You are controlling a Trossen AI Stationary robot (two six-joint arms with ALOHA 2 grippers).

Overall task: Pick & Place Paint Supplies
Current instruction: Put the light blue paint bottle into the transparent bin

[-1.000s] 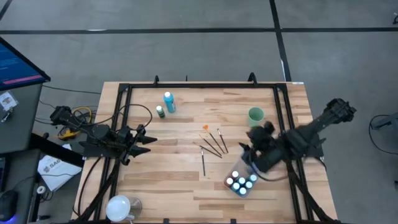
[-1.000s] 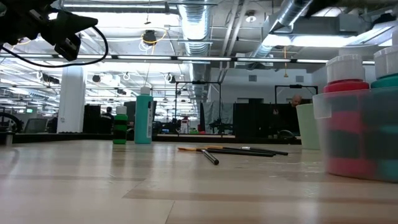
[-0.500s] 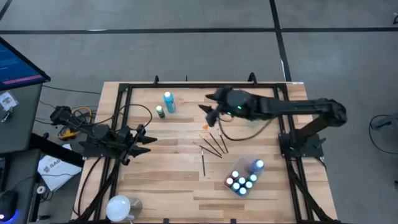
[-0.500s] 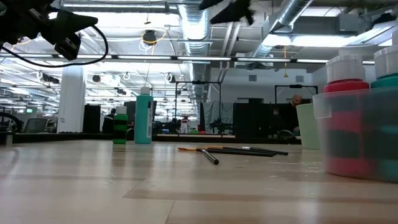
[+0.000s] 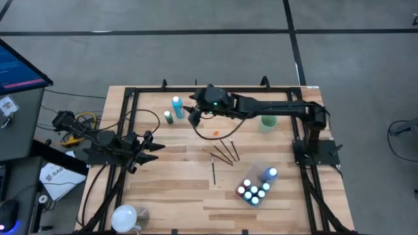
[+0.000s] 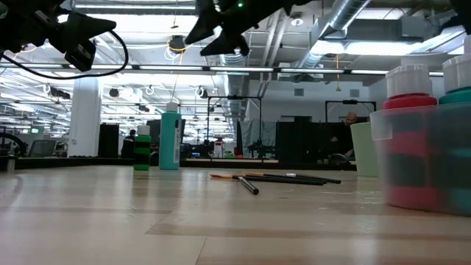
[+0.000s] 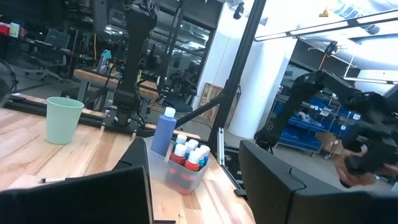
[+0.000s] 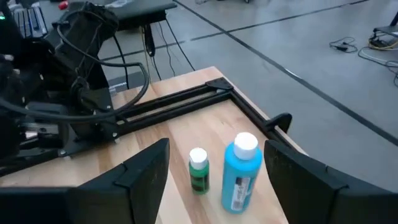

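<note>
The right arm is stretched out long across the far half of the counter [image 5: 163,189], reaching from its base on the right edge toward the left, with the right gripper [image 5: 193,116] hanging up in the air, jaws apart and nothing in them. It's hovering just beside the tall blue bottle [image 5: 177,107] and the small green bottle [image 5: 168,117], which stand next to each other near the far left of the counter. The left arm is parked in the air at the left edge, left gripper [image 5: 154,148] pointing inward, jaws apart and empty too. The paintbrushes [image 5: 224,151] lie loose mid-counter, apart from both grippers. The clear tub [image 5: 243,180] near the right front holds the rest of the small bottles, and the pale green cup [image 5: 268,121] sits by the right arm's base.
</note>
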